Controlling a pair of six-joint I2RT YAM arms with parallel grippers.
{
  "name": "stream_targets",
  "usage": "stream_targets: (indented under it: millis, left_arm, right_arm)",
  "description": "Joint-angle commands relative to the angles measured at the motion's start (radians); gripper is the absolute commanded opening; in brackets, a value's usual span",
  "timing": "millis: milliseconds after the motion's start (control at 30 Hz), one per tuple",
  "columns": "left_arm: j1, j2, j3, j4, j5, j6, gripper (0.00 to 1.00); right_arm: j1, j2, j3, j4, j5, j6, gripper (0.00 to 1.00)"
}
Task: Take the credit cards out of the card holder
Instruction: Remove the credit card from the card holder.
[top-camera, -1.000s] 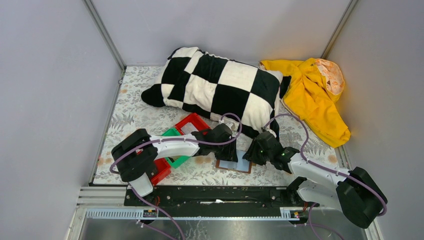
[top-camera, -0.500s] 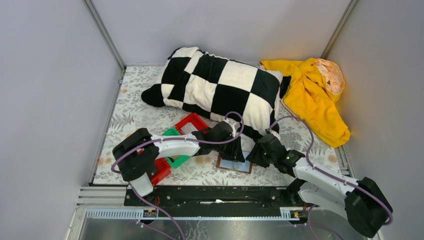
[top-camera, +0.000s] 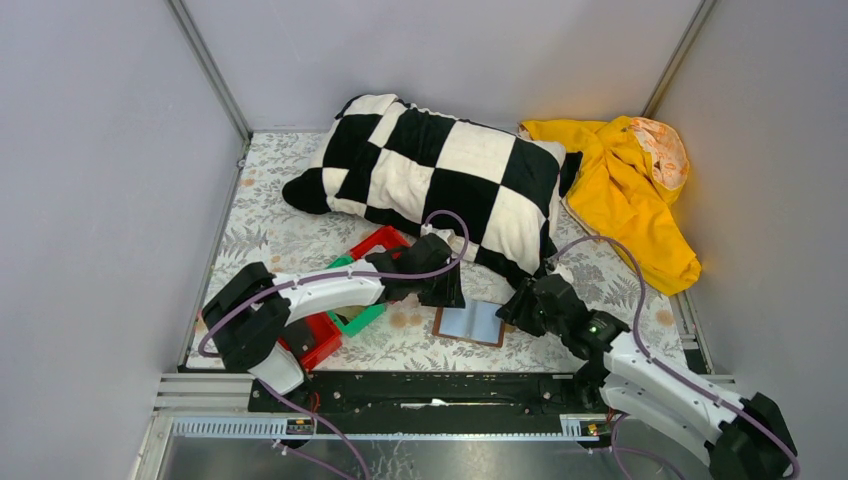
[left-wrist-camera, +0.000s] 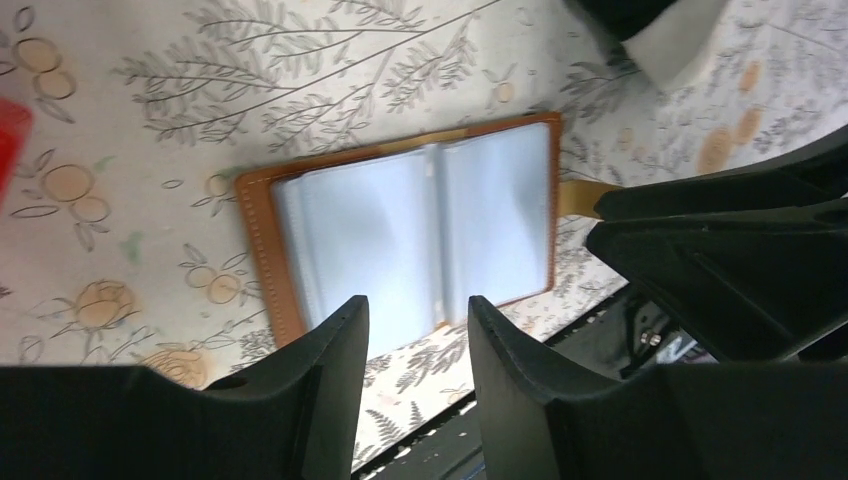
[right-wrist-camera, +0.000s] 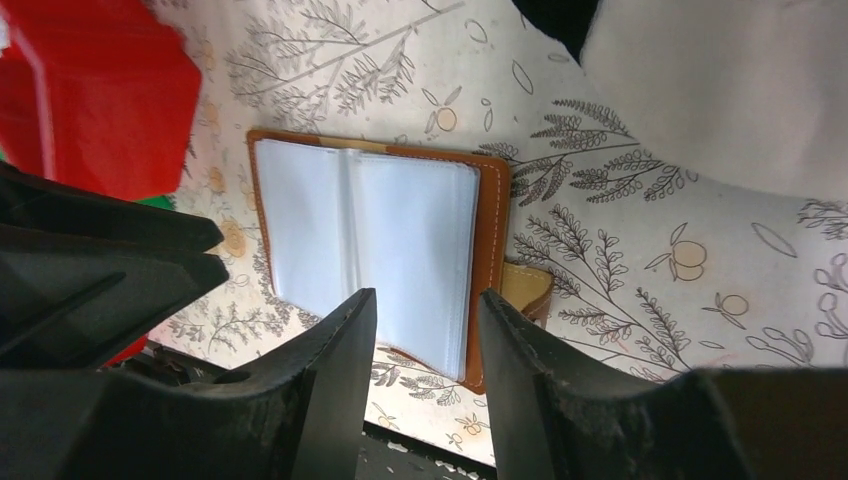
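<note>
The card holder (top-camera: 472, 322) lies spread open and flat on the floral cloth, its brown rim framing pale grey-blue sleeves (left-wrist-camera: 420, 220). No credit cards show in the sleeves or on the cloth. My left gripper (top-camera: 445, 290) hovers just left of the holder, open and empty (left-wrist-camera: 417, 303). On the holder's right side, my right gripper (top-camera: 515, 310) is also open with nothing between its fingers (right-wrist-camera: 428, 295). In the right wrist view the holder (right-wrist-camera: 370, 230) has a tan strap tab poking out at its right edge. Neither gripper touches it.
A red bin (top-camera: 380, 245) and a green bin (top-camera: 362, 318) sit under the left arm, with another red bin (top-camera: 320, 342) nearer. A checkered pillow (top-camera: 440, 175) lies behind and a yellow cloth (top-camera: 630, 195) at back right. The black rail (top-camera: 430, 395) runs along the near edge.
The left gripper has drawn back leftward from the card holder, and the right one has hardly moved. The holder now lies fully uncovered. The right jaws have widened slightly.
</note>
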Motion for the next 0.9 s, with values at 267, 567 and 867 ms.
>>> stream_targets:
  millis: [267,567,867]
  left_arm:
    - [0.009,0.056,-0.012,-0.007,-0.007,0.005,0.45]
    - [0.008,0.09,-0.028,0.062,0.065,-0.023,0.45]
    - [0.005,0.024,-0.016,-0.052,-0.137,-0.041,0.45]
  right_arm:
    - [0.006,0.209,0.009,0.111,-0.025,0.046,0.48]
    - [0.006,0.24,-0.025,0.145,-0.048,0.044,0.44]
    - [0.007,0.231,-0.033,0.146,-0.051,0.046,0.43]
